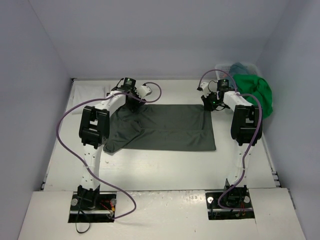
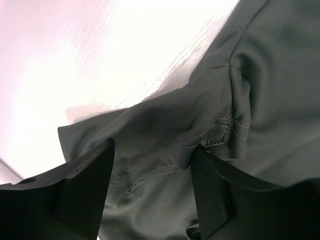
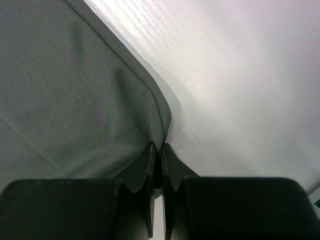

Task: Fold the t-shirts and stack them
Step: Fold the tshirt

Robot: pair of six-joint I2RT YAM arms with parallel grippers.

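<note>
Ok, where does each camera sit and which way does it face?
Top external: above and behind the robot, facing down at the table; left arm, right arm show, dark shirt spread between.
Left wrist: on the left arm, facing down past the open left hand at bunched shirt cloth.
Right wrist: on the right arm, facing down past the right hand, shut on the shirt's corner.
Shared: all see that shirt.

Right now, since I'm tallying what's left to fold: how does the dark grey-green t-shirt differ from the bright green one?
The dark grey-green cloth t-shirt lies spread mostly flat on the table; the bright green cloth t-shirt hangs bunched over the white mesh basket, far right. The right gripper is shut on the dark shirt's corner and the left gripper, fingers open, straddles its edge; no gripper touches the bright green one. Both are greenish cloth.
</note>
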